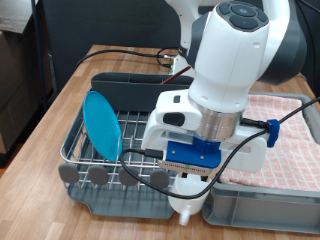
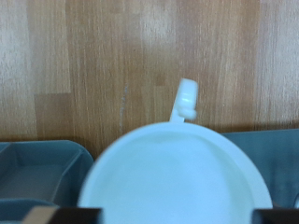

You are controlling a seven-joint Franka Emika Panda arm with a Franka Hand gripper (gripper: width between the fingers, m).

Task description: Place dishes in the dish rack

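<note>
Exterior, plate: light-blue, round, standing on edge inside the dish rack.
Exterior, gripper: low at the rack's near corner; fingers open, how far cannot be told.
Wrist, mug: white, handled, directly below, above wooden table.
</note>
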